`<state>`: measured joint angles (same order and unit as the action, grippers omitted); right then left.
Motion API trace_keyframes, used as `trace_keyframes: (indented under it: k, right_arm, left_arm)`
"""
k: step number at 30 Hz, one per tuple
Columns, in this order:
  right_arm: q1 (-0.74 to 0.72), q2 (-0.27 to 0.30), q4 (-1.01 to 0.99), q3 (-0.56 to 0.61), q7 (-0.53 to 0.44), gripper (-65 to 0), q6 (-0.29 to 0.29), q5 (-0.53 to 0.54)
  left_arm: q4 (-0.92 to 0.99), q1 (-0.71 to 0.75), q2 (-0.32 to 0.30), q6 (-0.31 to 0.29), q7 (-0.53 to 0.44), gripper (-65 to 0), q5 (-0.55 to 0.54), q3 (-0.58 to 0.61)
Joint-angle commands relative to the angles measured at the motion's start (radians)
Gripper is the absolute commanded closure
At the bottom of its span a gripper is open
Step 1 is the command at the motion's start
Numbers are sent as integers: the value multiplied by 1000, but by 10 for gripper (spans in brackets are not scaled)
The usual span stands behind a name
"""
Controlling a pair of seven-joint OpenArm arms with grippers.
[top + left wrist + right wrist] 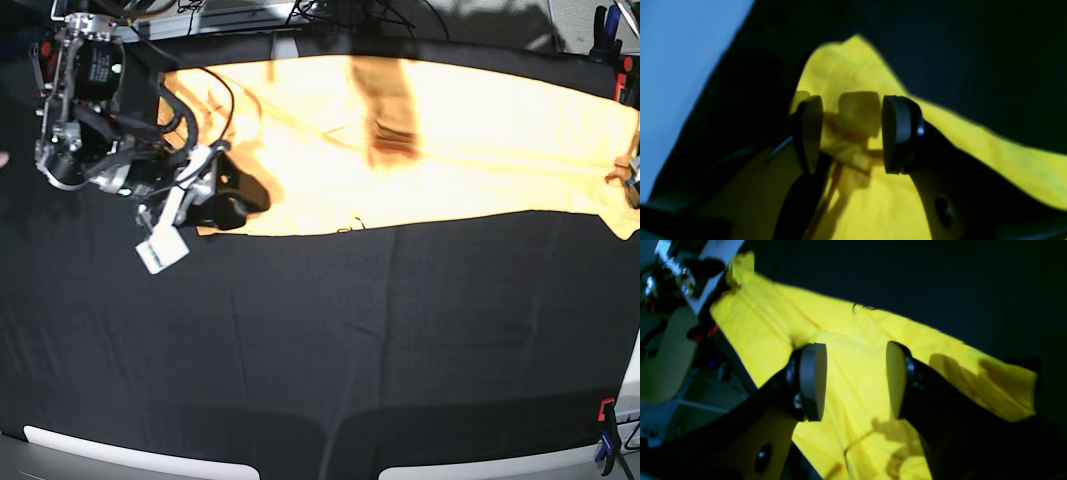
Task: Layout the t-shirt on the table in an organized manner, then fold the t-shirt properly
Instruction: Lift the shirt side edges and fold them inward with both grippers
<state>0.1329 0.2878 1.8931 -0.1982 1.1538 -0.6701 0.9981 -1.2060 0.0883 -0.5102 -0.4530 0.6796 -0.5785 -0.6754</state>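
The t-shirt [420, 140] is spread in a long band along the far edge of the table [330, 340], reaching from one far corner to the other. The right gripper [856, 381] is seen with jaws apart above the cloth, nothing held. The left gripper [851, 133] is likewise parted over the shirt's end, empty.

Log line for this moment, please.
stage: layout | t-shirt: spread along table far edge, unfolded | left gripper: jaws open over shirt | right gripper: jaws open over shirt
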Motion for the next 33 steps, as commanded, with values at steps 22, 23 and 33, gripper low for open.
trace_keyframes:
  k: [22, 23, 33]
  right_arm:
    - [-14, 8, 14, 35, -21, -278, -5, 23]
    - [-14, 8, 14, 35, -21, -278, -5, 23]
    - [-14, 9, 14, 35, -21, -278, -5, 23]
  left_arm:
    - [146, -8, -20, -233, 192, -243, -284, -9]
    - [146, -8, -20, -233, 185, -225, -288, -9]
    - [146, -8, -20, -167, 59, 0, -287, -9]
